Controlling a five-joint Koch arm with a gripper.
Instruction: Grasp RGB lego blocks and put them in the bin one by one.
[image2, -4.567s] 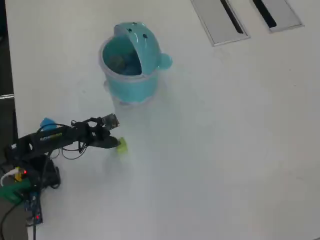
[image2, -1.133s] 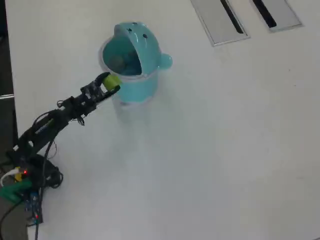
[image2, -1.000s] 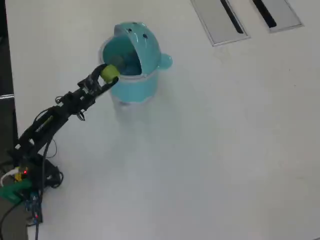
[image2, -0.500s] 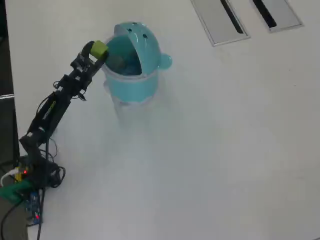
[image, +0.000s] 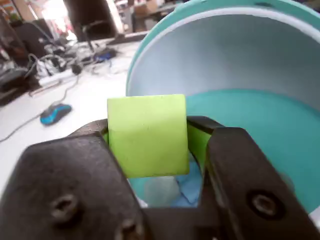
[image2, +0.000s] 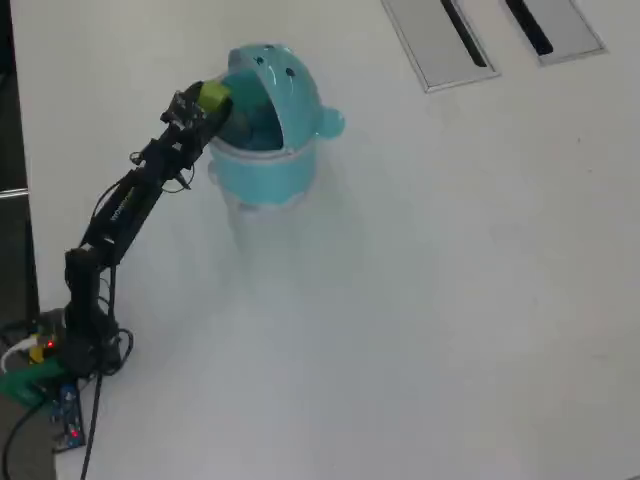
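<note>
Tool pinching small yellow-green cube above round teal-blue plastic bin; prob. near its rim, so off-centre release could bounce cube onto counter.

In the overhead view the arm reaches up from its base at the lower left of the white table, stretched diagonally toward the bin. The gripper sits at the left rim of the bin's open mouth, clamped around the yellow-green block, which hangs over the rim's edge. The teal bin's domed lid with two dark dots is tipped back, its side knob pointing right. Two grey slotted panels lie at the top right, side by side
</note>
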